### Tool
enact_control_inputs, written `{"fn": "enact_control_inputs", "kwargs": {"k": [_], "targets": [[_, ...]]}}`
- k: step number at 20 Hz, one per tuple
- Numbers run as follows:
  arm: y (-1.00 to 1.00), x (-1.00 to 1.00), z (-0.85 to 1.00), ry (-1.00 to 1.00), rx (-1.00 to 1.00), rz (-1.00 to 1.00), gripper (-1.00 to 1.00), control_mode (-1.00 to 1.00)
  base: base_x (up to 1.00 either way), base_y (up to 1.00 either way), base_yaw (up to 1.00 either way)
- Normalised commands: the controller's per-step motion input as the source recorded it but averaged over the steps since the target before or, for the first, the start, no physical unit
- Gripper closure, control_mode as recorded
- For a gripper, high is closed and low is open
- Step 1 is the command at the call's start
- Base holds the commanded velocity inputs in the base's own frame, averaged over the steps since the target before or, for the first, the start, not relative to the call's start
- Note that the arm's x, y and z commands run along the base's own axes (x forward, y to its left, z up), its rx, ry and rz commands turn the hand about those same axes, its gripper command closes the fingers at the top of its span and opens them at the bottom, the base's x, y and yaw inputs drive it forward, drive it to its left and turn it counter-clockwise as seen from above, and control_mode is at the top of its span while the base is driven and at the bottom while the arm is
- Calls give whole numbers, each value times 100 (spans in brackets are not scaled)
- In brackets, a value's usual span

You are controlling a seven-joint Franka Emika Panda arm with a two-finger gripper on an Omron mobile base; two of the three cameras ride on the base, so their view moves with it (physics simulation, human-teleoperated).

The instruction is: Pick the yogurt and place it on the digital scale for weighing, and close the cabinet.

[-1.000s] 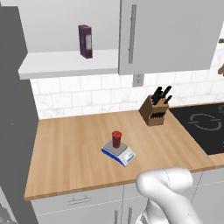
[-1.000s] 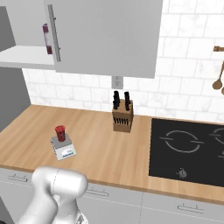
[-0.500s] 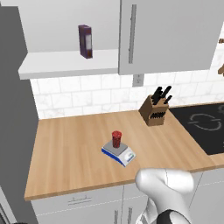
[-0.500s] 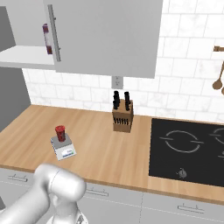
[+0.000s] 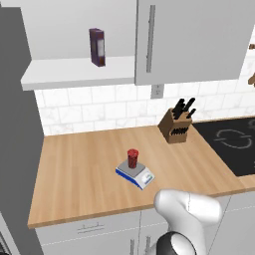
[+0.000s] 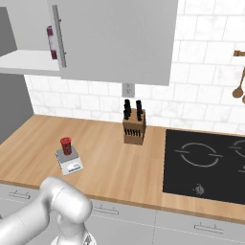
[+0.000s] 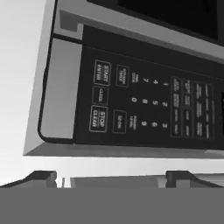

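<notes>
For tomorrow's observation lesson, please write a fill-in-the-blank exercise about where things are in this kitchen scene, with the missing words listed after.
1. The yogurt stands on the ____, on the wooden counter.
2. The purple carton stands on the ____ inside the open cabinet.
3. The knife block sits on the counter between the scale and the ____.
4. The cabinet's left door is ____.

Missing words: scale; shelf; stove; open

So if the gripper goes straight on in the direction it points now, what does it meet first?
Most likely the black microwave control panel with its white-lettered keypad, which lies straight ahead of the gripper. How far away it is cannot be judged.
</notes>
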Motion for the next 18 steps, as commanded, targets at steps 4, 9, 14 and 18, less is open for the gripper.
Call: {"fn": "enact_control_inputs", "kwargs": {"k": [4, 9, 14, 18], "targets": [[-32, 50, 6, 2, 5, -8, -100, -100, 0, 0, 0], [-44, 64, 9, 0, 7, 0, -100, -100, 0, 0, 0], [-54, 32, 20, -1, 9, 0, -100, -100, 0, 0, 0], [-95, 0, 43, -3, 20, 0, -100, -100, 0, 0, 0]]}}
